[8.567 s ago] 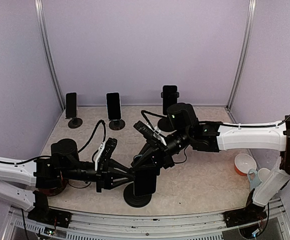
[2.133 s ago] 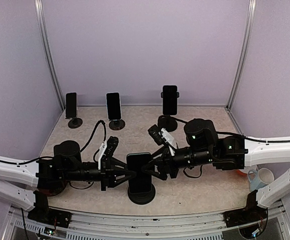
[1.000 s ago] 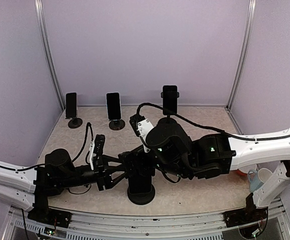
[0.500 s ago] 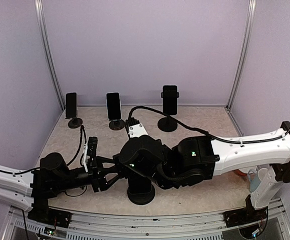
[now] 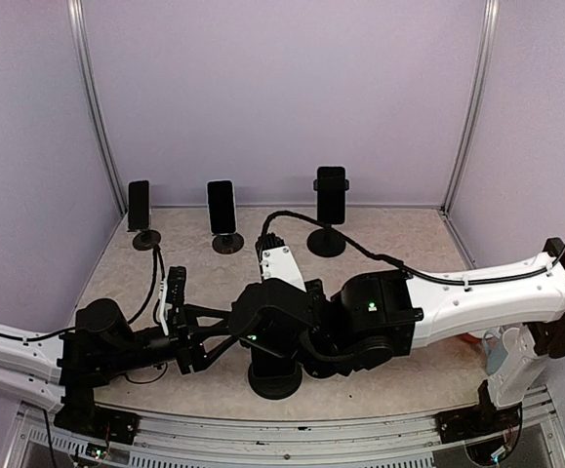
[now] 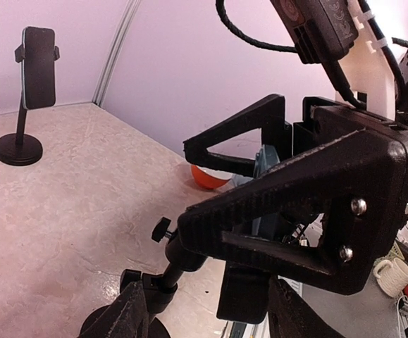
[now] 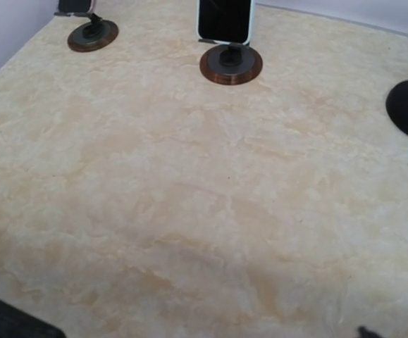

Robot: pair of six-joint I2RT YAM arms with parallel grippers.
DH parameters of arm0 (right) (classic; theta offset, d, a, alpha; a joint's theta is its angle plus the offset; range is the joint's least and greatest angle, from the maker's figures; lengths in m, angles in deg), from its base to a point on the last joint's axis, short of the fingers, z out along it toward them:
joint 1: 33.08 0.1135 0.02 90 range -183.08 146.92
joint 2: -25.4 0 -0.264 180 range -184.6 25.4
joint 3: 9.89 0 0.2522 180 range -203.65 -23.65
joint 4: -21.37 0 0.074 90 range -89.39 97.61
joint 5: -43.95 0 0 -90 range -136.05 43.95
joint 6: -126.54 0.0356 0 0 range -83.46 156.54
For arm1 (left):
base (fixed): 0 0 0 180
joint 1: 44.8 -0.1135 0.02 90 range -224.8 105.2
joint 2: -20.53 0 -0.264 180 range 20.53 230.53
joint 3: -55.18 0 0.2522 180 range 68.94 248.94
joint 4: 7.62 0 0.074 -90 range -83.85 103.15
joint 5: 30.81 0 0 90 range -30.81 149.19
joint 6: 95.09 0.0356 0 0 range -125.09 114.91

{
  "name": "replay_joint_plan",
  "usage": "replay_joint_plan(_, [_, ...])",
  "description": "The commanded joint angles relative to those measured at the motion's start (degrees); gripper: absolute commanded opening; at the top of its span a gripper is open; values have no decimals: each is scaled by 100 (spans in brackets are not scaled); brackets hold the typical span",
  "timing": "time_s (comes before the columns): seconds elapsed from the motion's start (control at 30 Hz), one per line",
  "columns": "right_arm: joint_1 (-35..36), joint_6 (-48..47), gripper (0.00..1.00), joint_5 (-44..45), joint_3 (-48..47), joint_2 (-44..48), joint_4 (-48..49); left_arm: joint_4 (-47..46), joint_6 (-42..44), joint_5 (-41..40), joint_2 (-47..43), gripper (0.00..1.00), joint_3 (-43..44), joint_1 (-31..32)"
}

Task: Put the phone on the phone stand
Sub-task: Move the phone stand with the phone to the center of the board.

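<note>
Near centre of the table (image 5: 409,244) stood the black phone stand (image 5: 274,383), its round base showing. The right arm (image 5: 477,292) lay across it from the right and covered its top. A dark upright shape sat just above the base. Whether that was the phone or only the holder could not be told.

Left gripper (image 6: 187,184) reached in from the left, close to the stand's neck. Its jaws were parted, with black parts of the phone stand between them, and it held nothing. The neck's knob (image 6: 163,229) lay beyond the fingertips.

Right gripper (image 7: 204,332) showed only as dark slivers at the lower corners of its wrist view, bare table top between them. It was spread wide and held nothing.

Containers, right near side: orange bowl (image 6: 205,177) and pale blue mug (image 6: 266,165), near each other. Both were half hidden or seen side-on, so their contents could not be told.

Far edge: three stands, each holding a dark phone upright: left one (image 5: 140,205), middle one (image 5: 221,207), right one (image 5: 331,193).
</note>
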Motion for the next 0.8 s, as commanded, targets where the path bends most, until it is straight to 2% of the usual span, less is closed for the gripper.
replay_joint_plan(0.0, [77, 91, 83, 238, 35, -10, 37, -188, -25, -65, -3, 56, -66, 17])
replay_joint_plan(0.03, [83, 55, 76, 241, 89, 24, 110, -188, -25, -64, -3, 56, -75, 13])
replay_joint_plan(0.1, [81, 8, 71, 250, 179, 97, 251, -188, -31, -72, -15, 56, -89, 14])
replay_joint_plan(0.17, [80, -86, 59, 266, 197, 119, 327, -188, -29, -66, -17, 56, -94, 15])
replay_joint_plan(0.27, [84, -164, 50, 323, 115, 74, 283, -197, -34, -79, -17, 55, -94, 18])
replay_joint_plan(0.53, [39, -543, 50, 510, -42, 290, 284, -182, -14, -96, -23, 55, -85, 17])
replay_joint_plan(0.77, [-370, -993, 49, 351, 569, 1050, 793, 199, 93, -237, -184, 55, 21, 12])
